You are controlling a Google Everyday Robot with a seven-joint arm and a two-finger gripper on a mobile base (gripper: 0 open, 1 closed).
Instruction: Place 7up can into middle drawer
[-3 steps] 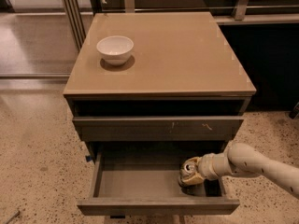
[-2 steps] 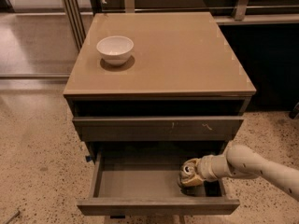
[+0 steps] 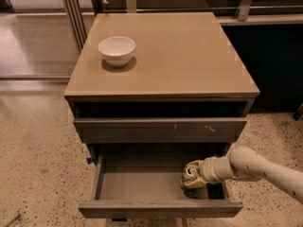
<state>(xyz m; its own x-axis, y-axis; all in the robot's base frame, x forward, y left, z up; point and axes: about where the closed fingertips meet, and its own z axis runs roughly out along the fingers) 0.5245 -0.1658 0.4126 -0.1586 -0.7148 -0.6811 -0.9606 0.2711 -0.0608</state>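
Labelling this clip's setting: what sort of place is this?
Probably an office or lab test area: speckled floor, a drawer cabinet with a white bowl on top, the hand at the 7up can in the middle drawer.

Barely a shift — gripper (image 3: pixel 194 176) and 7up can (image 3: pixel 191 170) a touch leftward in middle drawer (image 3: pixel 137 186).

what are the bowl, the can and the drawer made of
The bowl looks glazed ceramic, glossy white. The can looks metal, shiny silver top; the gripper is releasing it in the drawer, which is matte grey-brown, perhaps laminate or painted board.
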